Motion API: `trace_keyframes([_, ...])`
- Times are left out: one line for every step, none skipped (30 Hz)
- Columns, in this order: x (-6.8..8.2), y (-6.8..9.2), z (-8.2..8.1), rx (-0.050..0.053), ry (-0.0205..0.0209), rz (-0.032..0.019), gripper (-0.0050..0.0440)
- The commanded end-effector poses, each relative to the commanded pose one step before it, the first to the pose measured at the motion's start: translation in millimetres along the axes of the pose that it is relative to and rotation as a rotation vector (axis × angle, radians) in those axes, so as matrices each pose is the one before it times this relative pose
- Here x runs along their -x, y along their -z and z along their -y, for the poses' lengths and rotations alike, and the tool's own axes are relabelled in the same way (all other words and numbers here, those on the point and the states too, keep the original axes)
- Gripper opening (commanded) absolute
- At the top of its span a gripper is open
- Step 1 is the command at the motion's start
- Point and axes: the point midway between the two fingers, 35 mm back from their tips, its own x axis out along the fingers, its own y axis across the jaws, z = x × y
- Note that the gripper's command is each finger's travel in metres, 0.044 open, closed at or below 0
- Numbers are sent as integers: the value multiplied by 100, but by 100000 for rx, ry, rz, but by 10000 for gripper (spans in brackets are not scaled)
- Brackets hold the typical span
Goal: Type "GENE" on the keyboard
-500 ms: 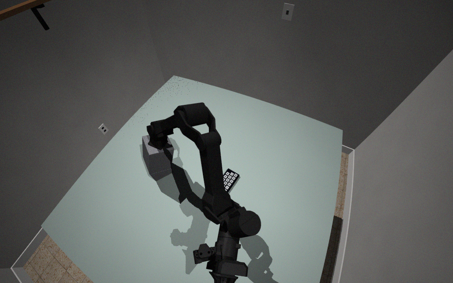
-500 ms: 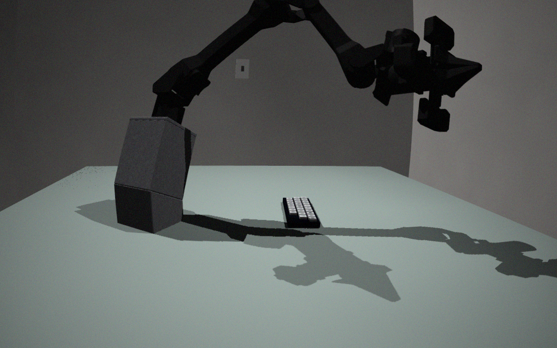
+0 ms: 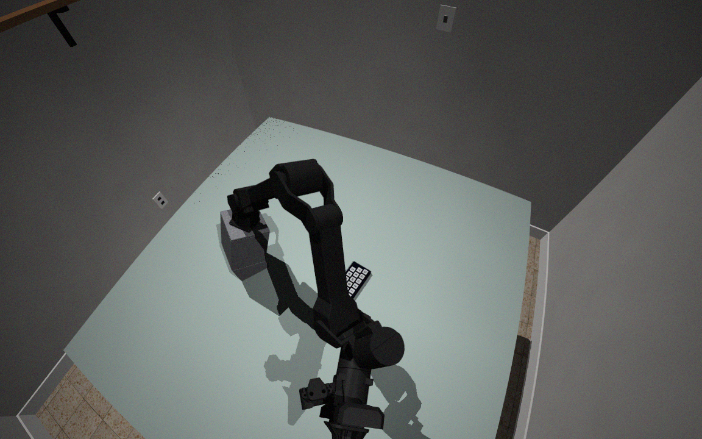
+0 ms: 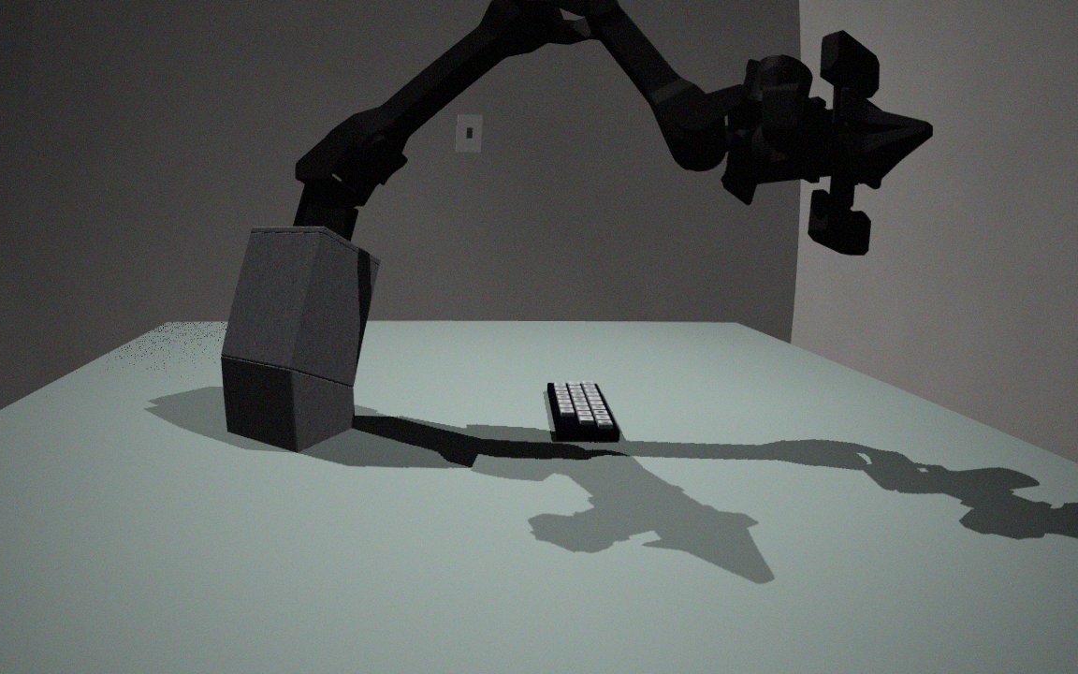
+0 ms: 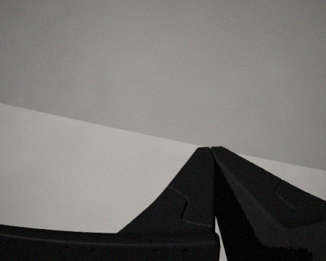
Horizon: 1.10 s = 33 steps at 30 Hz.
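A small black keyboard [image 4: 583,410] with white keys lies flat on the pale green table; in the top view it [image 3: 358,279] is partly hidden behind the arm. My gripper [image 4: 926,129] is shut and empty, its fingertips pressed together in the wrist view [image 5: 211,148]. It hangs high in the air, well above the table and off to the right of the keyboard, pointing sideways toward the wall. In the top view the gripper is at the bottom edge [image 3: 351,431]. The wrist view shows only walls, no keyboard.
The arm's dark grey base block [image 4: 296,335] stands on the table left of the keyboard and also shows in the top view [image 3: 244,245]. Walls close in behind and to the right. The arm casts long shadows across the table.
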Motion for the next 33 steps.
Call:
trace_keyframes([0, 0, 2, 3, 3, -1, 0])
trace_keyframes([0, 0, 0, 0, 0, 0, 0])
trace_keyframes([308, 386, 247, 2531, 1128, -1644, 0])
trace_keyframes([941, 1158, 749, 7585, 3263, -5023, 0])
trace_keyframes([459, 578, 354, 3667, 1456, -2521, 0])
trace_keyframes([238, 326, 183, 1985, 788, -1364, 0])
trace_keyframes([273, 391, 210, 2334, 927, -1605, 0])
trace_keyframes([272, 412, 209, 2401, 954, -1651, 0])
trace_keyframes([282, 438, 215, 2517, 984, -1740, 0])
trace_keyframes([317, 434, 233, 2576, 900, -1852, 0])
trace_keyframes([310, 450, 226, 2600, 908, -1869, 0])
trace_keyframes([299, 462, 218, 2602, 909, -1870, 0])
trace_keyframes([287, 471, 207, 2590, 904, -1861, 0])
trace_keyframes([274, 476, 195, 2563, 895, -1842, 0])
trace_keyframes([270, 476, 189, 2539, 861, -1840, 0])
trace_keyframes([296, 459, 203, 2512, 740, -1880, 0])
trace_keyframes([285, 468, 192, 2500, 737, -1872, 0])
trace_keyframes([0, 0, 0, 0, 0, 0, 0])
trace_keyframes([0, 0, 0, 0, 0, 0, 0])
trace_keyframes([722, 1255, 480, 6569, 1936, -4917, 0])
trace_keyframes([199, 403, 125, 2010, 592, -1505, 0])
trace_keyframes([269, 501, 168, 2530, 668, -1930, 0])
trace_keyframes([268, 478, 165, 2415, 578, -1869, 0])
trace_keyframes([261, 492, 157, 2444, 585, -1892, 0])
trace_keyframes([253, 504, 147, 2461, 589, -1905, 0])
trace_keyframes([245, 519, 138, 2492, 596, -1928, 0])
trace_keyframes([235, 528, 126, 2498, 598, -1934, 0])
trace_keyframes([249, 532, 133, 2522, 538, -1978, 0])
trace_keyframes([266, 532, 142, 2530, 463, -2013, 0])
trace_keyframes([252, 535, 128, 2505, 459, -1993, 0])
trace_keyframes([240, 543, 116, 2504, 459, -1993, 0])
trace_keyframes([230, 553, 104, 2517, 461, -2003, 0])
trace_keyframes([217, 556, 90, 2499, 458, -1989, 0])
